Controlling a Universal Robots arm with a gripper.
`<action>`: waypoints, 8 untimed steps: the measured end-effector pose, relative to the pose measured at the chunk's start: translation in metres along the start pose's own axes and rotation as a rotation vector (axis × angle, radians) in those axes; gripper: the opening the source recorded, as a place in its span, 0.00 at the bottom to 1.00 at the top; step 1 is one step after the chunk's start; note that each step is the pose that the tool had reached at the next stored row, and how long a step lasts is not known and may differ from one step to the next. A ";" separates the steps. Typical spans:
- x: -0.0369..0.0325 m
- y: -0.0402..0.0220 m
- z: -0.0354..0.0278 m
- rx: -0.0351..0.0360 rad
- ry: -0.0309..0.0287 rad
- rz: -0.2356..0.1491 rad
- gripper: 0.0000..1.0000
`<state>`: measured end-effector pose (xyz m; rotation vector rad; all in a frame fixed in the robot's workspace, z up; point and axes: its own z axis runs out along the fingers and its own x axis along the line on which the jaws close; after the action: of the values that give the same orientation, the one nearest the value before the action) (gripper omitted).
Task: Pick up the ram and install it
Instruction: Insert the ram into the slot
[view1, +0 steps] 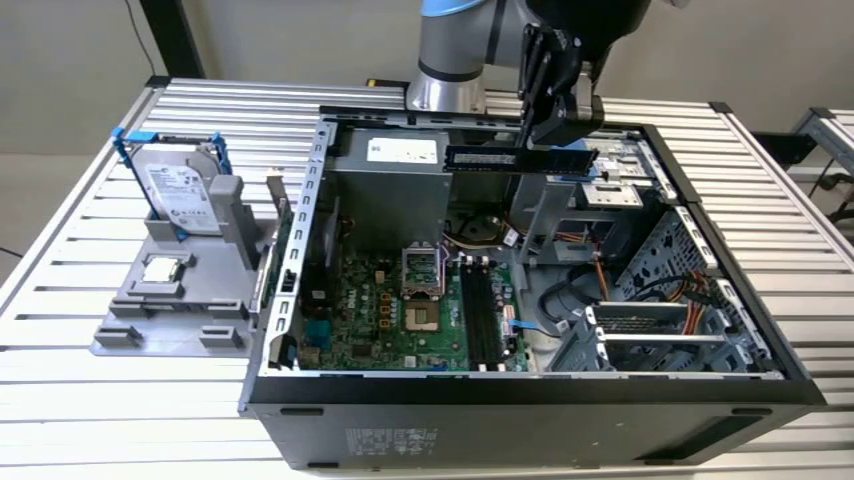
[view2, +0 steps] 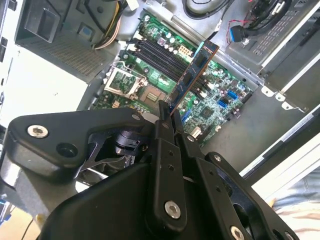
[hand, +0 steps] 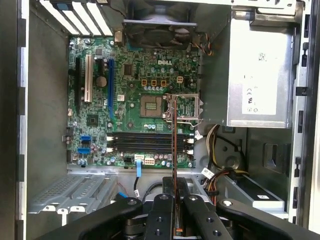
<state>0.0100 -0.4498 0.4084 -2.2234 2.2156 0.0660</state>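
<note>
Silver, blue-capped arm (view1: 451, 60) carries black, screw-studded tool (view2: 168, 111)

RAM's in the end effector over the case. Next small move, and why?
Probably rotate the wrist before descending. The end effector holds the ram high above the open case. In the first wrist view the stick lies crosswise to the motherboard's black slots, and the exterior view agrees. Lining it up with a slot first looks safest.
</note>
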 end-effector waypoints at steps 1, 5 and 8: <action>0.0000 0.0000 0.0000 0.0000 0.0000 0.000 0.00; 0.0000 0.0000 0.0000 0.0001 0.0000 0.000 0.00; 0.0001 0.0000 -0.0001 0.0003 0.0002 0.011 0.00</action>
<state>0.0100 -0.4499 0.4085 -2.2109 2.2284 0.0655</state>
